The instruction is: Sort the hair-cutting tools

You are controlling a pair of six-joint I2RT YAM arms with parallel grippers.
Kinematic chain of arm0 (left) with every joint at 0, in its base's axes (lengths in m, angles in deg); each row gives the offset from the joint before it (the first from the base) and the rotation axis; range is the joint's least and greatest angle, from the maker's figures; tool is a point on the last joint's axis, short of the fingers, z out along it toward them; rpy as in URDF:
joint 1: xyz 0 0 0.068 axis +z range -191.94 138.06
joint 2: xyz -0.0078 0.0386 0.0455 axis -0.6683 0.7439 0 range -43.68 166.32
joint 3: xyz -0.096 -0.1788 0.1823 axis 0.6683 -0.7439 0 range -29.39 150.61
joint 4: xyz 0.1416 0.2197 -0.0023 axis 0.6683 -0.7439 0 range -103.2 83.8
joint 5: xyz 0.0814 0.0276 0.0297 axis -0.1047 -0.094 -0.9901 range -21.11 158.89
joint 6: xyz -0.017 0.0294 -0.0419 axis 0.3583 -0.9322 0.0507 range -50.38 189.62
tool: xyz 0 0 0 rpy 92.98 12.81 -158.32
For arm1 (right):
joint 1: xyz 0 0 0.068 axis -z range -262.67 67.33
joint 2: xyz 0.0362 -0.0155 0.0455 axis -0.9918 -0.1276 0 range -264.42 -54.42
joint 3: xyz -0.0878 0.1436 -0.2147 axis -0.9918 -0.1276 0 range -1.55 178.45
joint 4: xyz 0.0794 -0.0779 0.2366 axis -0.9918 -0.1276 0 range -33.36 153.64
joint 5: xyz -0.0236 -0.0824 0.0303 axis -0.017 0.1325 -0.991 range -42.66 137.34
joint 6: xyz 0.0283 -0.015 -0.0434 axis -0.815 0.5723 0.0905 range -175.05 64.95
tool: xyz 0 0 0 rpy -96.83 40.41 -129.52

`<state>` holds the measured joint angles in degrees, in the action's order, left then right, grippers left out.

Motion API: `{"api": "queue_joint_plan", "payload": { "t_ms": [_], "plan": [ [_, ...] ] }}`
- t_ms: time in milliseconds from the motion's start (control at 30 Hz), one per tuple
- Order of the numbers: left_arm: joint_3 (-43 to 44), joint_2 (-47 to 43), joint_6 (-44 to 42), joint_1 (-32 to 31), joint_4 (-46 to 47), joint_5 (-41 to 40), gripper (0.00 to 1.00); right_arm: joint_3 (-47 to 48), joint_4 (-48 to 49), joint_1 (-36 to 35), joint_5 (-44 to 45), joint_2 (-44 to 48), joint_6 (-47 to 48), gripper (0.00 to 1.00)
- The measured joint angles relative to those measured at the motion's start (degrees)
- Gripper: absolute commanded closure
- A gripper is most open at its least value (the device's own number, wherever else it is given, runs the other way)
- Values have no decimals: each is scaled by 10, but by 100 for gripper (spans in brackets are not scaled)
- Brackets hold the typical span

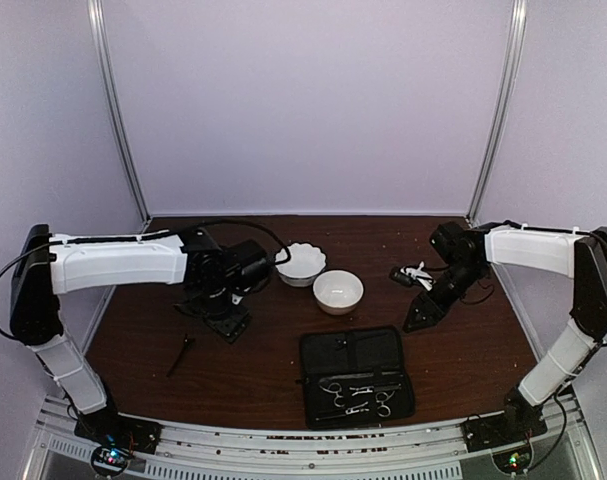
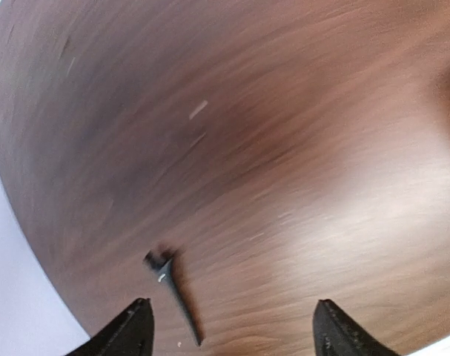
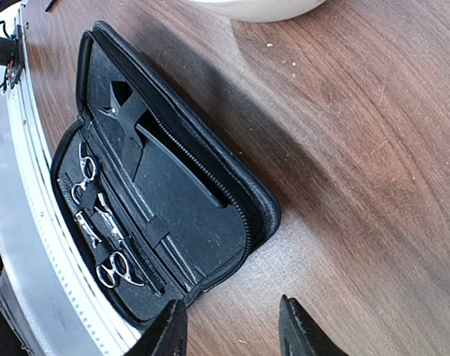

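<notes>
One black clip (image 2: 173, 289) lies on the surface (image 2: 299, 148) just before the left claw (image 2: 232, 337), seen between its released, empty fingers (image 2: 128, 330) — long axis across their closing line; the right claw (image 3: 232, 330), released too, stands well apart.

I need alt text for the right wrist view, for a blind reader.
An open black zip case lies on a brown wooden table, with two silver scissors strapped in one half. The right gripper, open and empty, frames the bottom edge; a white bowl's rim shows at the top.
</notes>
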<state>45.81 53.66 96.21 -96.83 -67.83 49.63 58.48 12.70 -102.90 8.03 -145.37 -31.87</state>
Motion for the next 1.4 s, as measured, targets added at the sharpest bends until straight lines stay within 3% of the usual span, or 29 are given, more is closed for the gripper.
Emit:
{"api": "queue_joint_plan", "payload": {
  "t_ms": [167, 400, 533, 967, 1400],
  "plan": [
    [-99, -49, 87, 39, -5, -16, 16, 0, 3, 0, 2, 1, 0, 57],
    [-181, -89, 130, 88, 12, -11, 38, 0, 7, 0, 2, 8, 0, 57],
    [-194, -94, 120, 120, 38, 3, 49, 0, 7, 0, 2, 8, 0, 57],
    [-230, -96, 66, 187, 82, 46, 70, 0, 12, 0, 2, 8, 4, 57],
    [-216, -30, -4, 201, 105, 84, 78, 0, 13, 0, 2, 8, 6, 57]
  ]
}}
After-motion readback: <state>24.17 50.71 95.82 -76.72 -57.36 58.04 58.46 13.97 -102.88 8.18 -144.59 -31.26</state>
